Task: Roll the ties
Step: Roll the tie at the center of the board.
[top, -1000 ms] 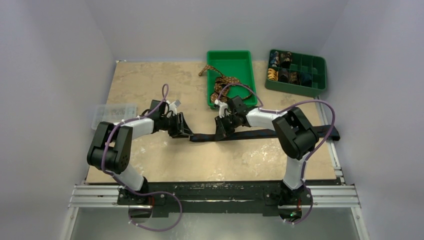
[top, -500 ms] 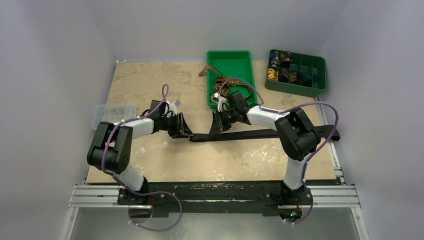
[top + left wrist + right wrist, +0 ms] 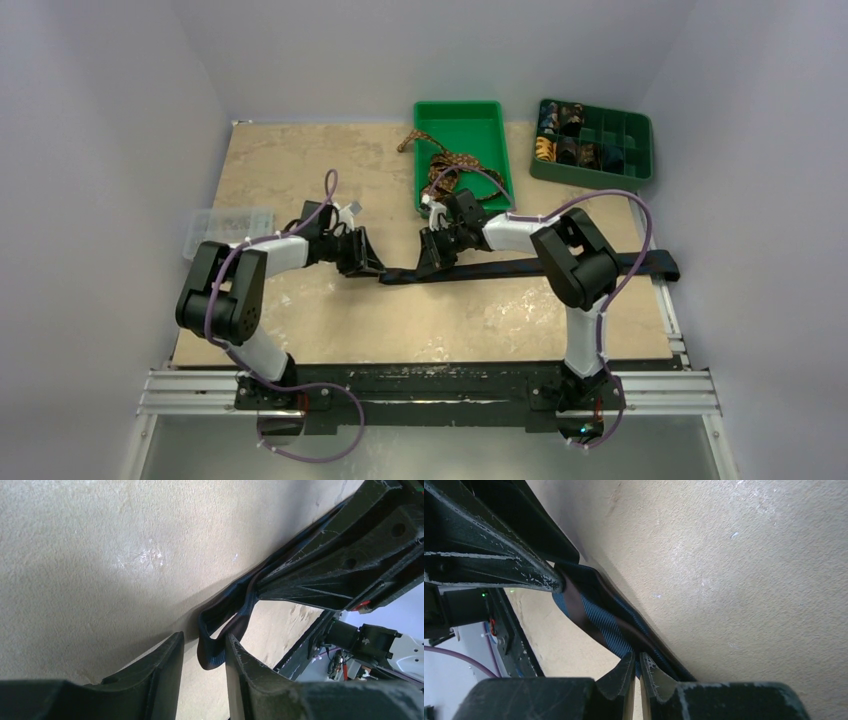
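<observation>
Seen from above, a long dark navy fabric necktie (image 3: 490, 270) lies flat across the beige stone-patterned desk (image 3: 300, 170). It runs from the desk's right edge leftward to about the middle, where both of my arms meet it.

My left pincer (image 3: 372, 265) sits at the necktie's left end. In the left wrist view the end is folded back into a small loose loop (image 3: 212, 647), and that loop stands between my left pincer's (image 3: 202, 642) two dark fingers. The fingers are partly apart. The loop touches one finger, and a sliver of desk shows between it and the other, so this pincer is open around the fold, not clamped.

My right pincer (image 3: 430, 262) is just beside the left one, a little further along the necktie. In the right wrist view its fingertips (image 3: 637, 656) are nearly together, pinching the blue woven fabric (image 3: 594, 615) low against the desk. The fabric runs from there up to my left pincer's black frame.

At the far side of the desk a green rectangular plastic bin (image 3: 470, 115) holds a brown patterned necktie (image 3: 445, 165), one end trailing over its left rim. To the right of it a green compartment tray (image 3: 625, 135) holds small rolled coils (image 3: 562, 135) in some sections. A clear plastic box (image 3: 225, 225) sits at the desk's left edge.
</observation>
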